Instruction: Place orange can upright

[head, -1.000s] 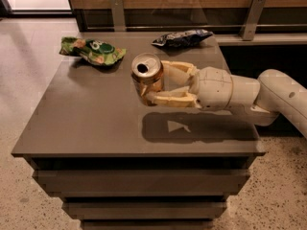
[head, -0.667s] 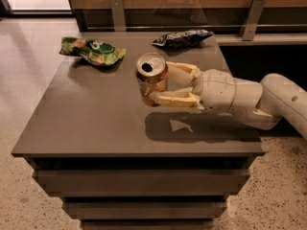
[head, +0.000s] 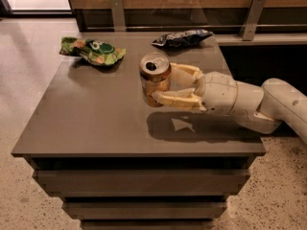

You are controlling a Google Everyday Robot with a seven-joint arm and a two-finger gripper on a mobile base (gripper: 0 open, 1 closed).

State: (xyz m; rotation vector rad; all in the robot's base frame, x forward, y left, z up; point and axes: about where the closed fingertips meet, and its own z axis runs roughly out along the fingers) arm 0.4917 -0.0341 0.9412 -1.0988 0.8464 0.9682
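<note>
The orange can (head: 154, 78) is shiny copper-orange with a silver pull-tab top facing up, nearly upright. My gripper (head: 165, 86) reaches in from the right and is shut on the can, one finger (head: 175, 99) in front of it and one behind. The can hangs above the middle of the grey table (head: 96, 114); its shadow lies on the tabletop below and to the right.
A green snack bag (head: 93, 51) lies at the table's back left. A dark blue snack bag (head: 182, 37) lies at the back right. A wooden wall with metal brackets (head: 252, 16) runs behind the table. The floor drops off on the left and front.
My gripper with the can has shifted slightly right and stayed at about the same height. The bags have not moved.
</note>
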